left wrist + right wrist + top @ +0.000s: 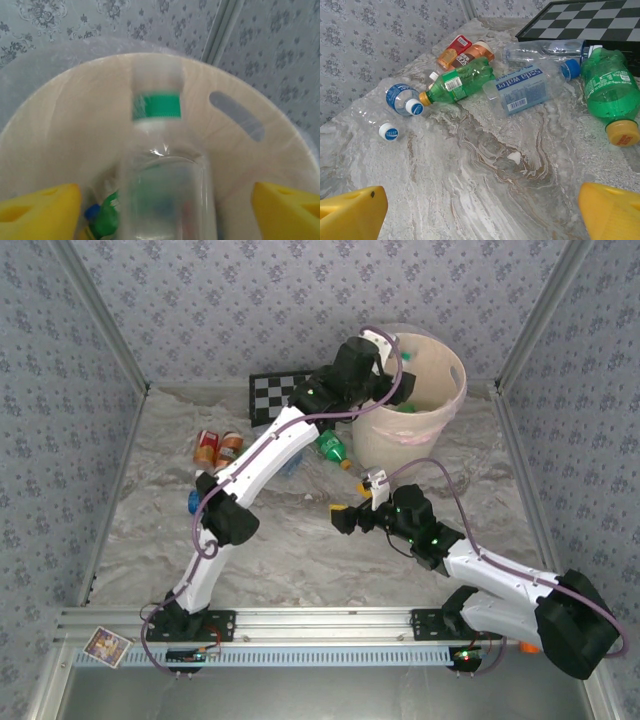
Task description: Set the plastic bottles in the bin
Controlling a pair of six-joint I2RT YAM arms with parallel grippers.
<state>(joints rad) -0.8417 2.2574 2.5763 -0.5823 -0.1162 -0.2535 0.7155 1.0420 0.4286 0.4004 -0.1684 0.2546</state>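
Left fingers (pixel 40 210) spread apart; clear bottle (pixel 167 195) loose between them, neck pointing away, directly over the bin (pixel 65 125). Right fingers (pixel 350 212) spread, empty; remaining bottles (pixel 462 80) lay ahead on the table (pixel 470 190).

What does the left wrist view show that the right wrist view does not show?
Left wrist: the bin from inside, its handle cut-out, a blurred clear bottle between the fingers of the open left gripper, apart from both, and a blue-capped green bottle in the bin. Right wrist: under the open right gripper, the marbled table with a yellow-capped green bottle and a soda water bottle lying on it, and the checkerboard. Shared: yellow fingers spread wide at the lower corners, and the patterned wall.
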